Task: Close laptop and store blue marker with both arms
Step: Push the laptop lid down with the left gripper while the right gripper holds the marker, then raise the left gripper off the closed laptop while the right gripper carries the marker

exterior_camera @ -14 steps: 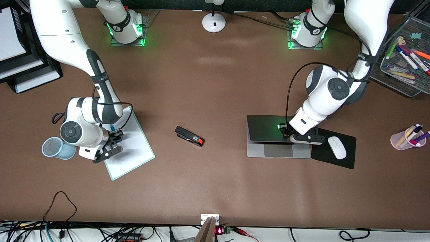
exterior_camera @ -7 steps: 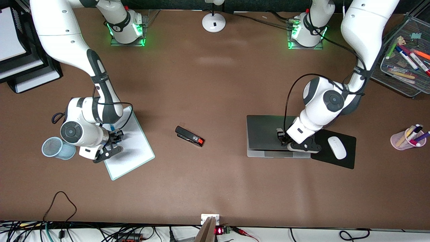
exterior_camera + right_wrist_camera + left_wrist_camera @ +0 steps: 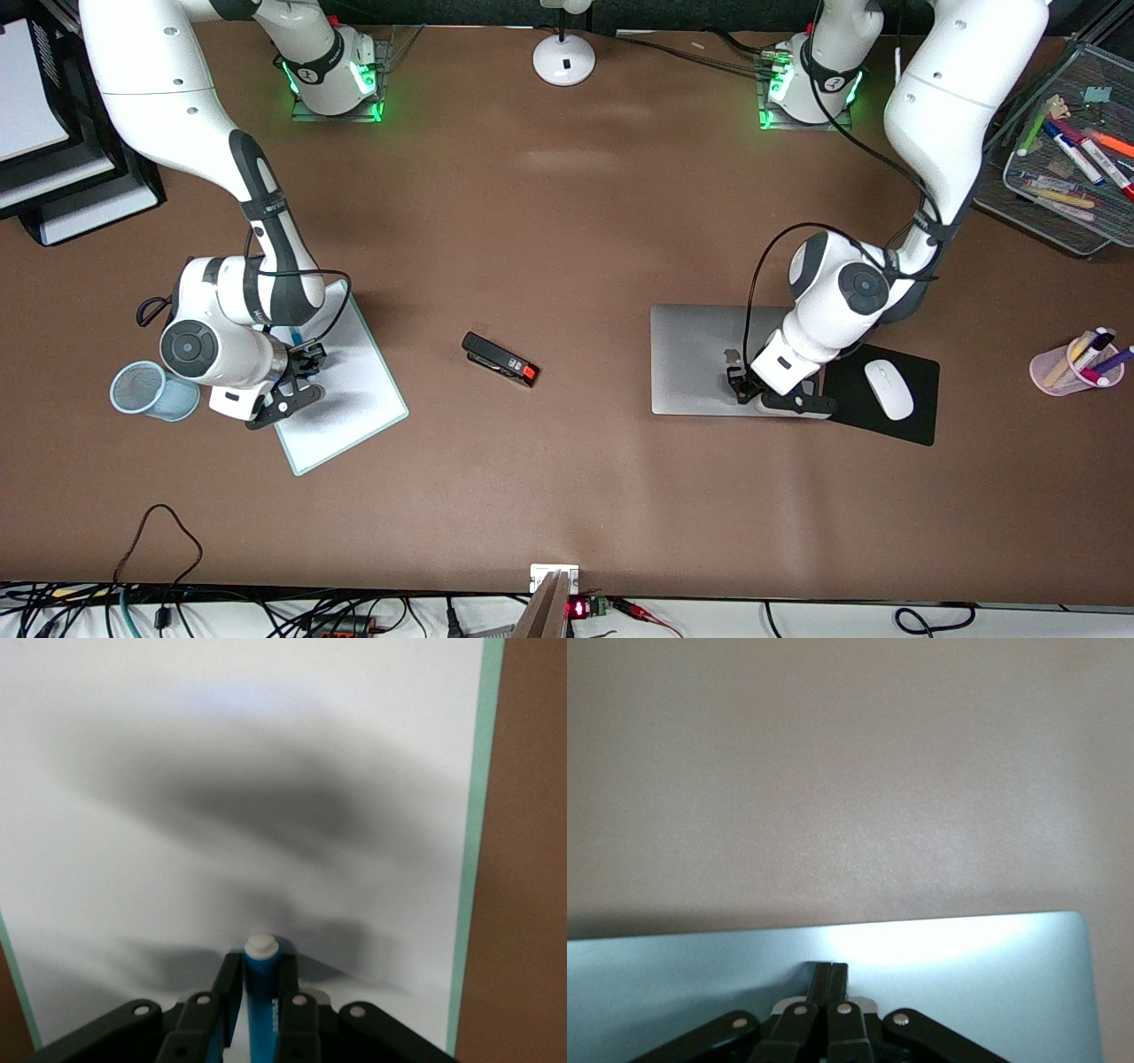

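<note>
the laptop lies flat with its lid down, apple logo up, toward the left arm's end of the desk. the left hand rests on the lid near the edge closest to the front camera, its fingers pressed together with nothing between them. the right hand is low over the white board toward the right arm's end, pinching the blue marker, whitish end poking out past the fingertips.

what could go wrong: the grip on the marker looks narrow and close to one end, so i'd guess a quick swing could let it pivot or slip. the mesh cup sits just beside that hand's wrist, nearer the end of the desk, and seems light enough to tip if the arm clips it. on the laptop, a dragging lift could scuff the lid or nudge it into the mouse pad touching its side.

open room: the middle of the desk is bare apart from the stapler, well apart from both arms. the wire tray and pink cup stand past the mouse, clear of the left arm.
</note>
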You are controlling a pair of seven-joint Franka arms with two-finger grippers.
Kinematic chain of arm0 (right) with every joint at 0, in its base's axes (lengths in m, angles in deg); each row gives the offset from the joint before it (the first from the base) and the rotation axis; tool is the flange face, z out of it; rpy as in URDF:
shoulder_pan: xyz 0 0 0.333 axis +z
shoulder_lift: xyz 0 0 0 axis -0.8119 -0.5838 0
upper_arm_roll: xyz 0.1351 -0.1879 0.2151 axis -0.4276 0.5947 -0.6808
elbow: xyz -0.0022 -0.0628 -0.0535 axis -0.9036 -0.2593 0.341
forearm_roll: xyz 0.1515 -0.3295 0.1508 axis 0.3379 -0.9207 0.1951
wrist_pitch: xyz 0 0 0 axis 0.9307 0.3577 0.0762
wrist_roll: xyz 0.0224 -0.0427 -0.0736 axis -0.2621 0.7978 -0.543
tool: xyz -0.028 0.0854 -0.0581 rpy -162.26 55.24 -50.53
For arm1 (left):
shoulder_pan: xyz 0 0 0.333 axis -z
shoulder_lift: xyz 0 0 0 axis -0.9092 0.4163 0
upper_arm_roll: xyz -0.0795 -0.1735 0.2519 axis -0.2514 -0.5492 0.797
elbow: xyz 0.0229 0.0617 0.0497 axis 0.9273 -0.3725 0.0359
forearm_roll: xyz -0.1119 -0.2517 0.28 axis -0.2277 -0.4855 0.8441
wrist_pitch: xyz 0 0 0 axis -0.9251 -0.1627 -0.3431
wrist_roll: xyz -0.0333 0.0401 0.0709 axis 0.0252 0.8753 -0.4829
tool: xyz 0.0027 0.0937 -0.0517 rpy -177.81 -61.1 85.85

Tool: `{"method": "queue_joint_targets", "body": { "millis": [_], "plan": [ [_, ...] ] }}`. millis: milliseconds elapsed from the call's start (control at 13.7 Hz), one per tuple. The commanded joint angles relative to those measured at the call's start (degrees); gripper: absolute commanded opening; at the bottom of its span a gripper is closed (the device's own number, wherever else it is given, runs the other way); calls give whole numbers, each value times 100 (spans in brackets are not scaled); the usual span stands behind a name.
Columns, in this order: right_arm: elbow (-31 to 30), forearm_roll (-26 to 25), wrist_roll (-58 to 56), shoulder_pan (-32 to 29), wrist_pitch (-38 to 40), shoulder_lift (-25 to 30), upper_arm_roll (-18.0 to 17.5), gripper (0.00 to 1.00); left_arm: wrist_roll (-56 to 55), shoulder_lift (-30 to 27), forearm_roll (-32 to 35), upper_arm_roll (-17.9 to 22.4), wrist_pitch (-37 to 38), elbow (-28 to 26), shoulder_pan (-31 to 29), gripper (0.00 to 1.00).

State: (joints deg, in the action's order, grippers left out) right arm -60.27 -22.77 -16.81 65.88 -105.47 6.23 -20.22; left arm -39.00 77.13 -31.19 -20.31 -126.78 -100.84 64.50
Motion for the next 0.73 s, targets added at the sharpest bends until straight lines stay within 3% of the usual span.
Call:
{"method": "queue_joint_targets", "body": {
  "millis": [0, 365, 658],
  "plan": [
    [-75, 104, -124, 0, -79, 26, -14, 22, 14, 229, 166, 74, -84, 248, 90, 0],
    [-32, 104, -124, 53, -70, 69, -6, 8, 5, 282, 183, 74, -102, 257, 81, 0],
    [135, 95, -133, 35, -70, 332, -6, 5, 5, -24, 218, 74, 90, 230, -15, 0]
  ]
}}
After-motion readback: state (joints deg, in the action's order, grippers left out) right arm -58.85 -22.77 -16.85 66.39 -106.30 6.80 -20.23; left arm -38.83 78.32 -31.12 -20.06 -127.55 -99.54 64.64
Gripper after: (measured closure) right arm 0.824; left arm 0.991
